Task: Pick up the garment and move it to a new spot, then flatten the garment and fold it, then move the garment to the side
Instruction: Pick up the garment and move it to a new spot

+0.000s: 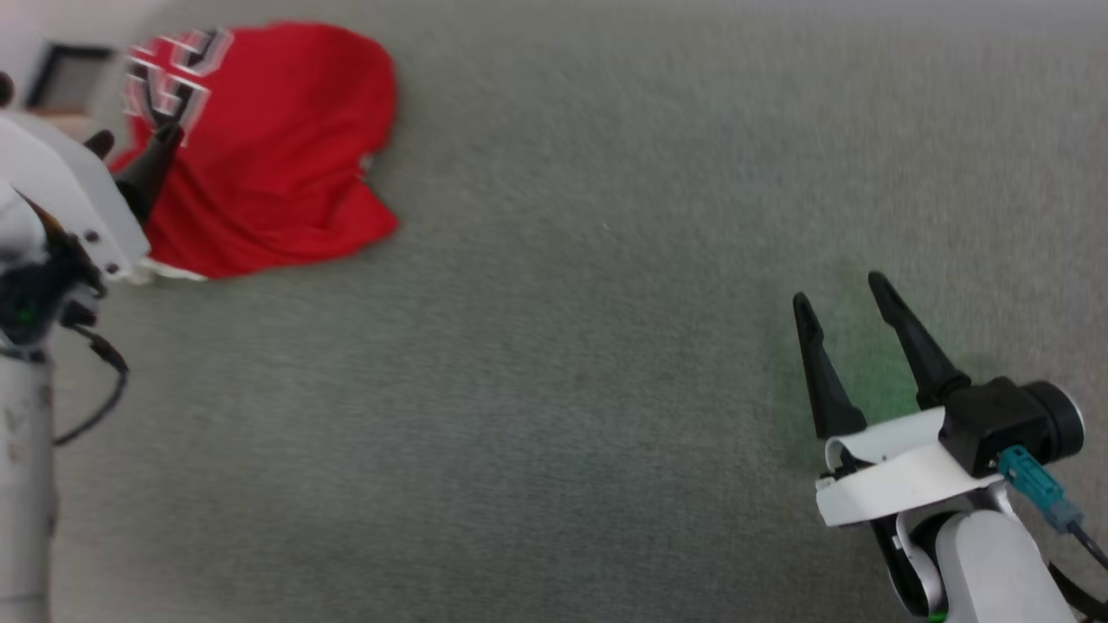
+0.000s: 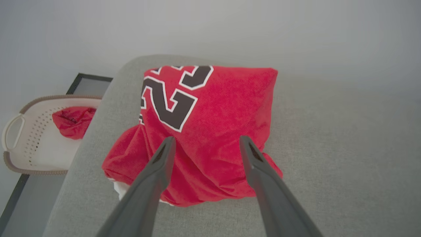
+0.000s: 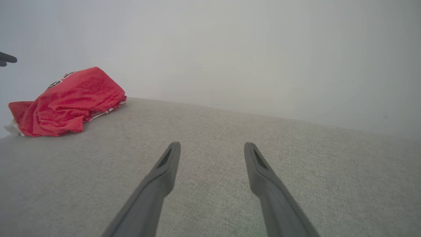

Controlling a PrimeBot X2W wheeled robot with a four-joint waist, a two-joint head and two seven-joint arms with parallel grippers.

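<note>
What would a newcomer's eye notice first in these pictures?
The bunched red garment with its black number lies at the far left of the grey surface, the open left gripper aimed at it. The open right gripper hangs over bare surface. A white basket alongside holds a smaller red cloth.

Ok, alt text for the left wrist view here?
A crumpled red garment with a black, white-outlined number lies on a grey fabric surface, the left end effector open over it. Beside the surface, a pale perforated basket holds a smaller red cloth.
</note>
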